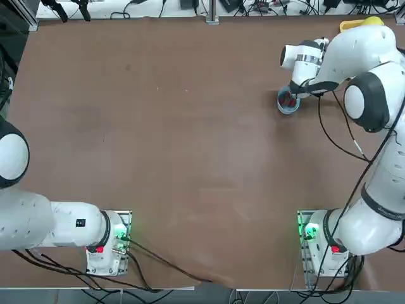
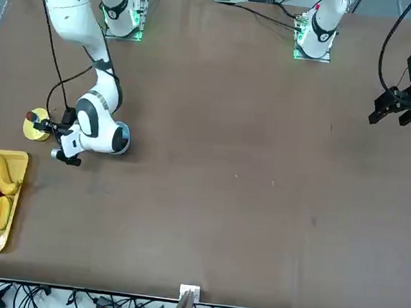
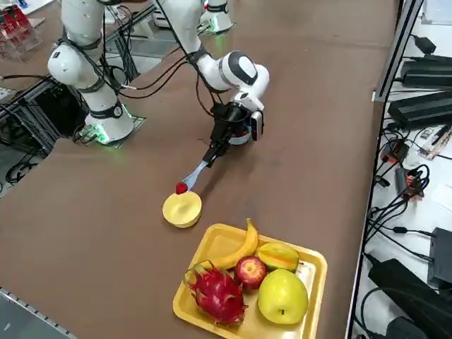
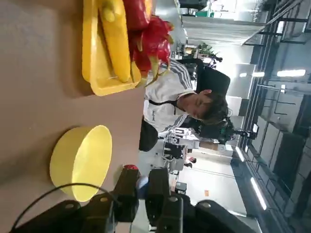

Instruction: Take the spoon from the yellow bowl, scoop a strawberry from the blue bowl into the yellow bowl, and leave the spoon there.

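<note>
My right gripper (image 3: 215,150) is shut on the handle of the pale spoon (image 3: 197,172), which slants down and away from it. A red strawberry (image 3: 181,188) lies in the spoon's tip, just above the near rim of the small yellow bowl (image 3: 182,210). The bowl looks empty in the right wrist view, where the yellow bowl (image 4: 80,159) lies beyond the fingers (image 4: 127,187). Close behind the gripper the blue bowl (image 1: 288,102) holds red strawberries and is partly hidden by the wrist. In the front view the strawberry (image 2: 31,116) sits at the edge of the yellow bowl (image 2: 39,129).
A rectangular yellow fruit tray (image 3: 305,263) with a banana, an apple, a dragon fruit and other fruit lies just past the yellow bowl, near the table's corner. A seated person (image 4: 180,104) shows beyond the table in the wrist view. Cables hang from the right arm.
</note>
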Motion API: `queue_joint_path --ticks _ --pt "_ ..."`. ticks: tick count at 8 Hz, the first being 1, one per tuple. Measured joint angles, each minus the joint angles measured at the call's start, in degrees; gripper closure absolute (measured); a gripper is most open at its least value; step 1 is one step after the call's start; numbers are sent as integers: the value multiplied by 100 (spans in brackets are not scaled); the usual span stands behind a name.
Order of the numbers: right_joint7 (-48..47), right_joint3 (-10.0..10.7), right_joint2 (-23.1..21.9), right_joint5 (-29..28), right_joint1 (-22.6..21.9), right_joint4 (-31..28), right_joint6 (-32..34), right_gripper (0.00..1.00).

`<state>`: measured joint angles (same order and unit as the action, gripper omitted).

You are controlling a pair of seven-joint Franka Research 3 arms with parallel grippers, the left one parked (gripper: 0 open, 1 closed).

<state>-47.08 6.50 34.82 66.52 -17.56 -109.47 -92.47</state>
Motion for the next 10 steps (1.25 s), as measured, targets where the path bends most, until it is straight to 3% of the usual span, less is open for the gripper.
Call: queue_joint_path --ticks 7,10 --pt "1693 -51 68 0 36 1 -107 88" --pt "2205 -58 301 0 36 121 -153 88"
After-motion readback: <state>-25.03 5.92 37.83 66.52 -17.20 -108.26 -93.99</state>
